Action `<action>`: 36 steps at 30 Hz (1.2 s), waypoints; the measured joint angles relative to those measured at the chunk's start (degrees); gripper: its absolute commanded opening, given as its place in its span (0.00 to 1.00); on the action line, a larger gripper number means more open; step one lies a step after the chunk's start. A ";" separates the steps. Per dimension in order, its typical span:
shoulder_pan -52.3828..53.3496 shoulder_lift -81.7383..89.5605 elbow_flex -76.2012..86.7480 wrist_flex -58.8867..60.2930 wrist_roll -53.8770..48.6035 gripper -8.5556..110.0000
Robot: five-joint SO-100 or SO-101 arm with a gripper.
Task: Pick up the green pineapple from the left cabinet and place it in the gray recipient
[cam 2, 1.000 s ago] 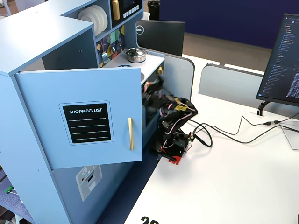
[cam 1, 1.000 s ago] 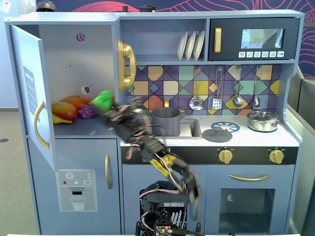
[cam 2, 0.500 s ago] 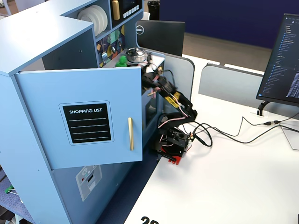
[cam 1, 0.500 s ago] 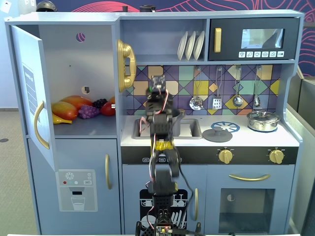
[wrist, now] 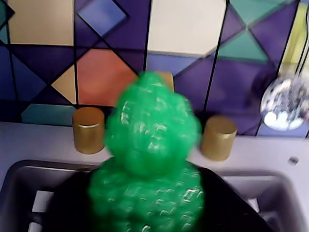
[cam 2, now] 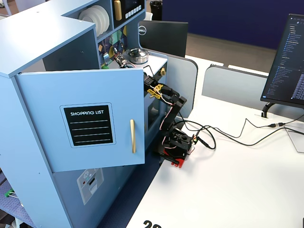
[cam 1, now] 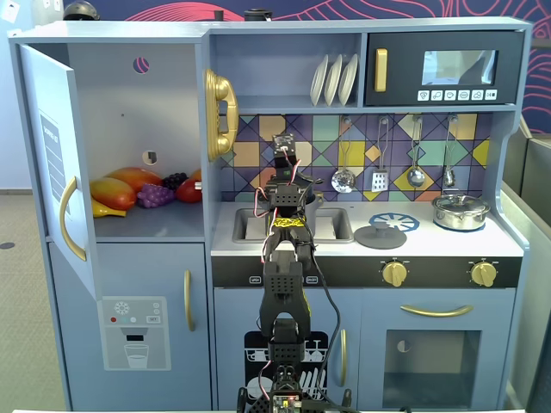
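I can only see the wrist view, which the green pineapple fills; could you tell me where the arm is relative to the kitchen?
Observer: In a fixed view, the gripper hangs over the sink, where the gray recipient peeks out from behind the arm.
Operator: Thank you. Is the left cabinet open?
Observer: Yes, the left cabinet has its door swung wide, with other fruit on its shelf.
Operator: And where is the lid, please?
Observer: The flat gray lid lies on the counter, to the right of the sink in that view.
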 measured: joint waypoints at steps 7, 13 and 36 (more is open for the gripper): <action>-1.05 2.99 -3.34 4.66 -0.88 0.29; -2.55 22.24 -0.88 29.44 -1.49 0.14; -1.23 57.48 81.21 33.13 9.93 0.07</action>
